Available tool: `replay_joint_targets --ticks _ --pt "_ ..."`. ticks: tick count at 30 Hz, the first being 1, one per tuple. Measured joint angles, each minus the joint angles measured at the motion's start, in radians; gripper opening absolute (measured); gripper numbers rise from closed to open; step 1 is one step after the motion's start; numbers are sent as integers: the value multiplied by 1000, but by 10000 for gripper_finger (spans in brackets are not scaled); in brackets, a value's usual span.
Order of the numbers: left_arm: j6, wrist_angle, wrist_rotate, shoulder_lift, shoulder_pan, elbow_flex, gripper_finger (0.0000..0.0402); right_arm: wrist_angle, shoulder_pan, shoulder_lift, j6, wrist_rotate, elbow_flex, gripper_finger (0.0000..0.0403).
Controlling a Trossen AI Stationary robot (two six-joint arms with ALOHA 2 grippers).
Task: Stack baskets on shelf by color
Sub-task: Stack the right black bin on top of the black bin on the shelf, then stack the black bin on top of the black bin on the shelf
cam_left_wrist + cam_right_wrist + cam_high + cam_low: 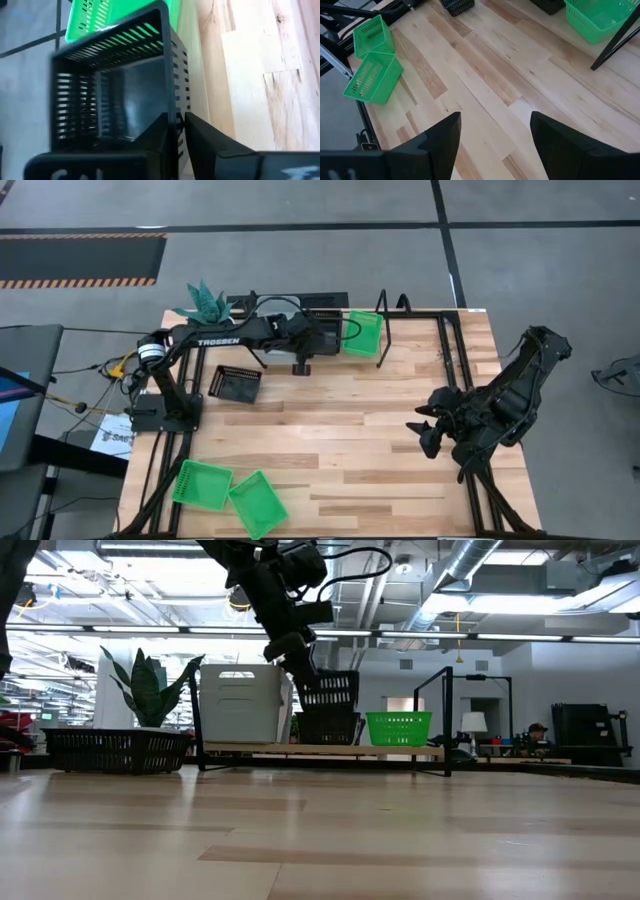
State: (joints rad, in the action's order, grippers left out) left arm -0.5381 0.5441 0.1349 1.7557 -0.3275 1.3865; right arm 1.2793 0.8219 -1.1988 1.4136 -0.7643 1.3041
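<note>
Left tool [312, 672] pinches the wall of a black basket [328, 690], held tilted in the air above another black basket [326, 726] on the shelf [320, 749], center frame in the low view. Right tool [492, 135] is spread wide and empty, right of frame in the high view. Risk, as a guess: the tilted basket catches the lower rim and jams instead of nesting. Wooden tabletop [340, 440]; big industrial hall behind.

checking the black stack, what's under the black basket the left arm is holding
Another black basket sits on the shelf below the held black basket, gripped by the left tool. Its inside is hidden.
</note>
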Motion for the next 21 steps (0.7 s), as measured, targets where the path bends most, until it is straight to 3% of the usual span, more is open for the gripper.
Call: replay_joint_targets --ticks 7,14,21 --pt "7 -19 25 50 0 0 85 -1 0 -1 -4 0 0 264" --pt "21 -15 111 64 19 5 92 0 0 0 -1 2 0 264" --pt "59 52 156 64 55 113 93 0 0 0 -5 3 0 264"
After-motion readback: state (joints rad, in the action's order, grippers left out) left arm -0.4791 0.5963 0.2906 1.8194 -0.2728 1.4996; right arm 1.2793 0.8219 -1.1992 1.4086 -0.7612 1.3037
